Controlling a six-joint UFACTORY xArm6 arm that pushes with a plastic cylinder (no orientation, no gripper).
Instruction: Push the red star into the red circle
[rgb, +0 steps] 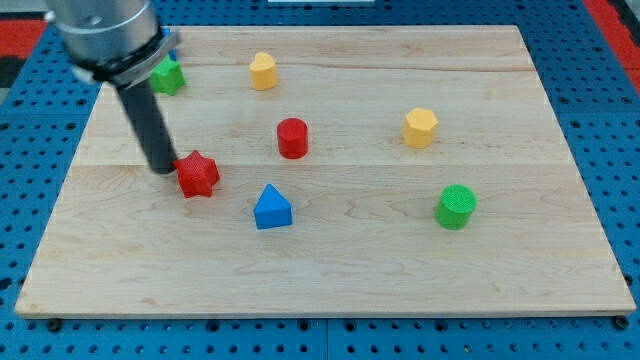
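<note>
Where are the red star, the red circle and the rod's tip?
red star (198, 175), camera view, top face.
red circle (292, 136), camera view, side wall.
my tip (160, 170), camera view, rod's very end, left of the star.

green block (168, 76) — half behind rod (148, 125)

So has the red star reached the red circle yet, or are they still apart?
Apart. Bare wood shows between the red star and the red circle, up to its right. My tip sits at the star's left edge.

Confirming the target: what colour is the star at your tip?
Red: the red star, just right of my tip, camera view.
</note>
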